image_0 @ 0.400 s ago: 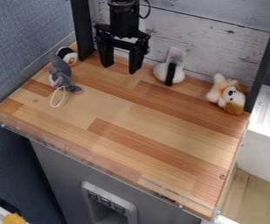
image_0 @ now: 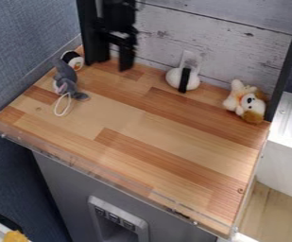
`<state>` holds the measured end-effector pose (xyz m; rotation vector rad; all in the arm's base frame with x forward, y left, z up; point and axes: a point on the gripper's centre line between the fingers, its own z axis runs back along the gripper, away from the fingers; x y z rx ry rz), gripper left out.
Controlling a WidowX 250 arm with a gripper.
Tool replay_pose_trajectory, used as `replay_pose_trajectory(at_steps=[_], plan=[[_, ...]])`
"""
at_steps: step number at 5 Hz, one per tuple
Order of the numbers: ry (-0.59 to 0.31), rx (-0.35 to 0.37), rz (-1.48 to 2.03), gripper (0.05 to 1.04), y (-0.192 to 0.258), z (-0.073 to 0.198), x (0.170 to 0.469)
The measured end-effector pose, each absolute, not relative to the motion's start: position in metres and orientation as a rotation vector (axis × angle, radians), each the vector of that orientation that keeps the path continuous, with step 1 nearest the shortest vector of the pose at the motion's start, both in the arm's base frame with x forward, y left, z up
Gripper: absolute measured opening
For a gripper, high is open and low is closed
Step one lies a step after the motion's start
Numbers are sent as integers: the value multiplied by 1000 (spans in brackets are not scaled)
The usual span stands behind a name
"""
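The black gripper [image_0: 113, 64] hangs at the back left of the wooden tabletop [image_0: 132, 123], right by the dark post [image_0: 90, 30]. Its two jaws are spread, with a bit of pale wall [image_0: 205, 28] peeking through the gap, and one jaw is hard to pick out against the post. Nothing is pinched in it.

The toy nearest to it is a small black and white stuffed toy [image_0: 72, 60] with a spot of orange, sitting in the back left corner. Just in front of that lies a floppy grey stuffed toy [image_0: 64, 78], with a loop of white string [image_0: 61, 105] next to it.

Over by the back wall, near the middle, there is a round white thing [image_0: 173, 78] with a black strap [image_0: 184, 79] down its front. A brown and white toy puppy [image_0: 251, 103] sits at the back right, next to the other dark post [image_0: 286, 61].

A low see-through edge [image_0: 91, 165] runs along the front of the wood, and all these toys are behind it. Under the tabletop is a grey cabinet [image_0: 66, 189], with a lighter grey frame [image_0: 143, 231] around a hollow in its front.
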<state>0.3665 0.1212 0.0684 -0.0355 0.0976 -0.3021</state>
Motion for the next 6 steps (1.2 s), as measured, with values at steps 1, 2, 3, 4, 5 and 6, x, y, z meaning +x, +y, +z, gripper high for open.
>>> replay_pose_trajectory(at_steps=[1,2,3,4,5,6], plan=[[112,-52,-516,998,150,65,371],[150,-86,-681,997,162,65,372],[129,-74,-990,996,172,64,387],[132,-79,-1124,999,173,64,387],[126,-69,-1090,997,177,60,385],[156,-100,-955,995,176,44,370]])
